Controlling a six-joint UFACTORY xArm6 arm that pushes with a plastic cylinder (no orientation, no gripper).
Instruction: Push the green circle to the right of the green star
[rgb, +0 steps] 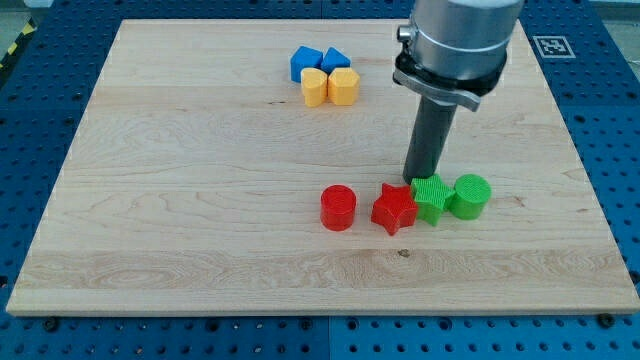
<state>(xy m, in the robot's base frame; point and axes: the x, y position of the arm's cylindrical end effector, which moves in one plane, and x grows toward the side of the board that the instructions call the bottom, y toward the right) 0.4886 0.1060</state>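
1. Green circle (470, 195): touching the green star (431, 197) on its right side.
2. My tip (419, 181): grasping nothing, just above-left of the green star.
3. Red star (394, 208): against the green star's left.

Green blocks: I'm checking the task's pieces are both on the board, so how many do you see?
2. The green star sits just below my tip; the green circle touches its right side. None seems hidden.

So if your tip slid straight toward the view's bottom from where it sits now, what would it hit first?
Probably the green star: my tip sits just above it in the view, near its left edge. The red star lies close on the left, so depth leaves some doubt.
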